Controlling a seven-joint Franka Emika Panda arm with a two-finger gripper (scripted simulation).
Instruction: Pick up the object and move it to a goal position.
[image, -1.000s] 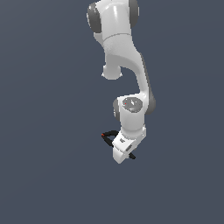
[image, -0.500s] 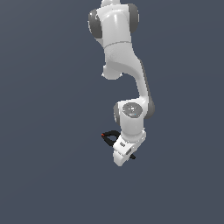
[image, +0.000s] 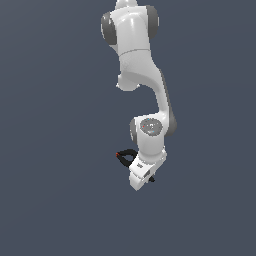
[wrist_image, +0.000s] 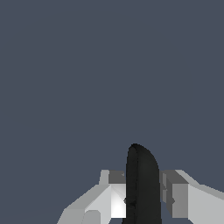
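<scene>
Black clamp body (image: 126, 155) is seen in the exterior view poking out from behind the white hand (image: 142, 176), toward the exterior view's left, w/ a tiny red tip at its far end. A second small dark bit shows on the opposite side of the hand, toward the exterior view's right and lower; this is judged to be the other end of the same clamp. So the long axis is taken to run across the hand, roughly left-to-right in this view w/ a slight downward slant, and the hand sits over its middle. Whether the clamp rests on the grey table (image: 55, 200) or is lifted can't be told: no shadow or edge is given. No goal marker is seen.

In the wrist view, the clamp (wrist_image: 142, 183) is shown as a tall dark rounded shape standing right between the two pale fingers (wrist_image: 179, 197). One finger is seen touching or nearly touching it on one side; on the other side a bright strip is left between finger and clamp. The hand is therefore judged partly closed around the clamp, but firm grip on both sides can't be confirmed.

Approx. judgement: the object is already centred between the fingers, so the coming move depends on squeeze direction being across the clamp's thin width, not along its length.
</scene>
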